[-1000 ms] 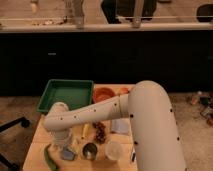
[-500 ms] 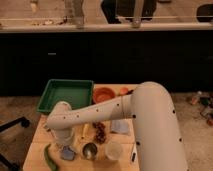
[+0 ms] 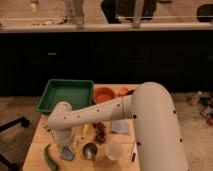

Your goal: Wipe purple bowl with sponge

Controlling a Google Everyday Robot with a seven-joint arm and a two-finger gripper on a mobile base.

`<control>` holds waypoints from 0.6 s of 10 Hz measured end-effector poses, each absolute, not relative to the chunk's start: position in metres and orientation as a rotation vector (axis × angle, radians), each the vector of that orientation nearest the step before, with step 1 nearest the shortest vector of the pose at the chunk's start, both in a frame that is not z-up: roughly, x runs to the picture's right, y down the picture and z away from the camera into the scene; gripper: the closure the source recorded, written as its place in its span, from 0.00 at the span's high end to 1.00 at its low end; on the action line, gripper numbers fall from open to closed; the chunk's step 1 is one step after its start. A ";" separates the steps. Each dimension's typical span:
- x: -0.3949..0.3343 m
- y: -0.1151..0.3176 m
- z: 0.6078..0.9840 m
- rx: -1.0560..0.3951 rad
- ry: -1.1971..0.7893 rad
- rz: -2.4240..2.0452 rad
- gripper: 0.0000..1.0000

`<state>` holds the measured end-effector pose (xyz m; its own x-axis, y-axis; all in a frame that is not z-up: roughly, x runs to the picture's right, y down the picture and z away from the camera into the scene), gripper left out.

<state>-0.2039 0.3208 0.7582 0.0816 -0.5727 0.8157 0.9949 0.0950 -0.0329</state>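
In the camera view, the white arm's gripper (image 3: 65,148) hung low over the wooden table's (image 3: 35,150) front left part, right above the small pale blue rectangular sponge (image 3: 66,155). A green tray (image 3: 65,95) and round orange bowl (image 3: 104,94) sat behind.

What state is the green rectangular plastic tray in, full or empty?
Empty: the green rectangular plastic tray shows only its bare floor. The gripper is outside it, low over the pale blue rectangular sponge.

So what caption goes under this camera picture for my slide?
Robot arm reaches over the table, its tool low above the pale blue sponge, beside a green tray.
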 end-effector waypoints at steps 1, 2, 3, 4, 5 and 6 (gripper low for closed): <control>-0.203 0.320 0.757 -0.720 -0.747 -1.345 0.22; -0.205 0.320 0.755 -0.715 -0.747 -1.352 0.12; -0.205 0.319 0.754 -0.712 -0.742 -1.360 0.05; -0.205 0.317 0.750 -0.711 -0.730 -1.368 0.00; -0.207 0.316 0.746 -0.709 -0.717 -1.376 0.00; -0.209 0.316 0.743 -0.706 -0.708 -1.383 0.00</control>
<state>-0.2087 0.3156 0.7425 0.0589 -0.6077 0.7920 0.9978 0.0600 -0.0281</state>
